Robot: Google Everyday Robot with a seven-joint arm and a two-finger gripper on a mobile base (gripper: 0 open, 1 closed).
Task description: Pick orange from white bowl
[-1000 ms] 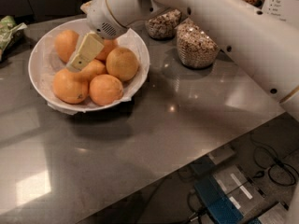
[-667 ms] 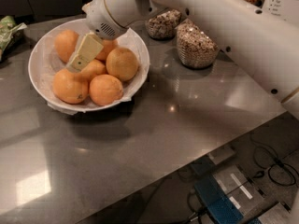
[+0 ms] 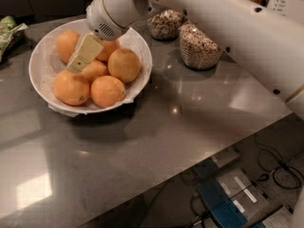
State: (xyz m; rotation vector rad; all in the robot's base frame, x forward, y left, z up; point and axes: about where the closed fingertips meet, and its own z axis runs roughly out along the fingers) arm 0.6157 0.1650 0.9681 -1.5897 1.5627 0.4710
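The gripper (image 3: 81,55) hangs tip-down inside the white bowl (image 3: 140,49), its pale wedge pointing toward 7 o'clock. Whether it is spread or pinched together cannot be told from this side-on look. Its tip sits in the gap between the orange (image 3: 65,43) at the bowl's 10 o'clock and a smaller centre orange (image 3: 95,70), just beside both. I take the 10 o'clock fruit as the pick: it is large, deep-coloured and lies along the wedge's flank, though contact is not clear.

To do this step well, the grip should straddle that fruit at its widest girth, not near the top, where smooth round skin would squirt out. The other 5 fruits are packed touching, so going deeper risks wedging against the centre orange or snagging the crinkled paper (image 3: 61,109) that lines the bowl. Close slowly, then lift straight up before moving sideways, so that the neighbours settle instead of rolling over the rim.

Further out, the arm (image 3: 213,18) reaches in from 2 o'clock over 2 jars (image 3: 197,46) on the counter (image 3: 156,141). A retreat along that line should stay high enough to clear them
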